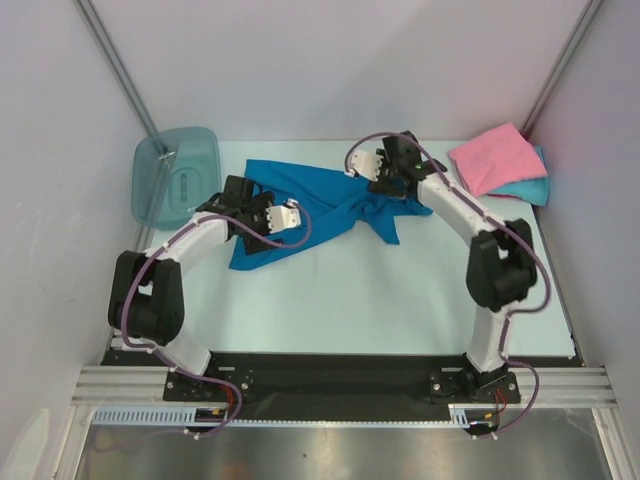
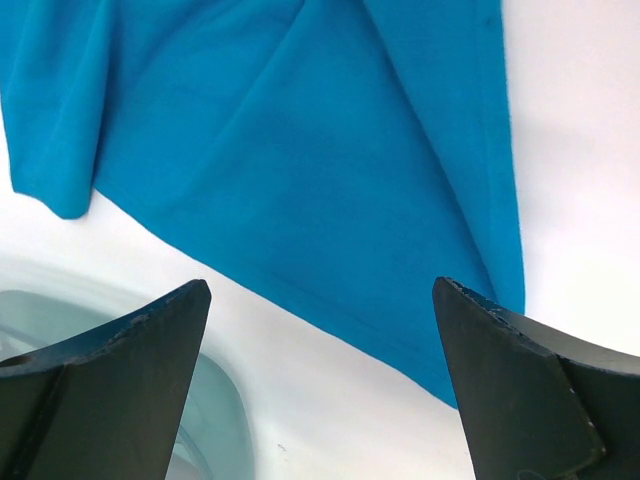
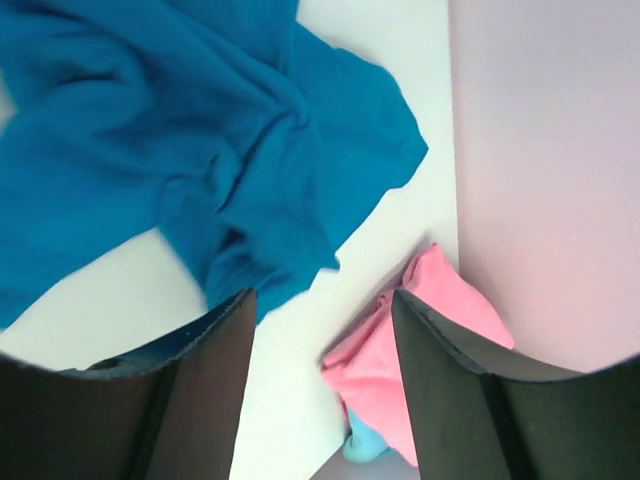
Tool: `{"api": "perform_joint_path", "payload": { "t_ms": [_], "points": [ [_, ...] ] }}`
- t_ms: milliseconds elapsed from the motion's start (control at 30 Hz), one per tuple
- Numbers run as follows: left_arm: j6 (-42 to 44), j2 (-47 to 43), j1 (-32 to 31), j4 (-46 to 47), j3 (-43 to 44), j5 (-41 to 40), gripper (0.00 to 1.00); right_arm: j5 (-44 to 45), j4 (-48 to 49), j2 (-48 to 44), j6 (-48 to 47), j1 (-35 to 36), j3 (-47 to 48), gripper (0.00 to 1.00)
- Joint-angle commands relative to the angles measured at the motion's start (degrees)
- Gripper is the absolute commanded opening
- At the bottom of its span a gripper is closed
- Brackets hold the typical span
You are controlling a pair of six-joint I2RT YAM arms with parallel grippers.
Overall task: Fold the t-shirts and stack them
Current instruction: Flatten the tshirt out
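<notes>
Deep blue t-shirt (image 1: pixel 320 205) bunched mid-table. Pink t-shirt (image 1: pixel 492 155) folded atop turquoise t-shirt (image 1: pixel 532 190), far right corner. Left gripper (image 2: pixel 321 284) spread wide, empty, over shirt edge. Right gripper (image 3: pixel 323 295) part-open, empty. Best: pinch opposite edges, draw cloth flat before folding.

T-shirt (image 1: pixel 320 205) between bin (image 1: pixel 180 175) and stack (image 1: pixel 500 160)

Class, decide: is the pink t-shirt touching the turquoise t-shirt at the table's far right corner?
Touching. The top view shows the pink t-shirt lying folded on the turquoise t-shirt, whose edge pokes out beneath it.
</notes>
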Motion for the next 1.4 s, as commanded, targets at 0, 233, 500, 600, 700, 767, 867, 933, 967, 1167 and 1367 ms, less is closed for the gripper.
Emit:
{"api": "perform_joint_path", "payload": {
  "t_ms": [0,233,500,600,700,767,867,933,967,1167,1367],
  "points": [
    [-4.5,1.8,-0.2,2.5,3.7,-1.6,1.00,-4.6,-10.4,-8.7,3.6,1.4,-6.4,0.61],
    [-6.9,3.4,-0.2,4.1,5.9,-2.4,1.00,-7.3,-9.7,-12.5,5.9,4.1,-21.9,0.48],
    [-8.7,3.3,-0.2,4.8,7.4,-2.9,1.00,-7.9,-6.5,-9.0,7.8,5.1,-23.3,0.43],
    [-9.2,3.2,-0.2,4.9,7.3,-3.1,1.00,-7.5,-4.3,-7.4,8.6,5.3,-23.1,0.43],
    [-9.7,3.1,-0.4,5.1,6.9,-3.2,1.00,-6.3,-1.9,-5.5,9.5,5.6,-22.9,0.41],
    [-9.9,3.1,-0.6,5.6,6.7,-3.5,1.00,-4.7,1.1,-3.8,10.0,5.8,-23.0,0.39],
    [-10.0,3.2,-1.0,6.1,6.5,-3.8,1.00,-2.0,5.7,-2.1,11.3,6.3,-23.2,0.38],
    [-9.9,3.3,-1.1,6.2,6.4,-4.0,1.00,-0.4,9.2,-0.5,11.7,6.5,-23.1,0.37],
    [-9.8,3.4,-1.2,6.2,6.7,-4.1,1.00,0.5,9.8,-0.1,11.6,6.5,-22.8,0.36],
    [-9.7,3.8,-1.3,6.2,7.3,-4.3,1.00,2.2,11.1,2.0,10.5,6.6,-21.9,0.10],
    [-9.0,4.0,-1.3,6.4,7.5,-4.3,1.00,-0.3,-0.7,-0.8,8.3,6.4,-16.1,0.00]
  ]
}}
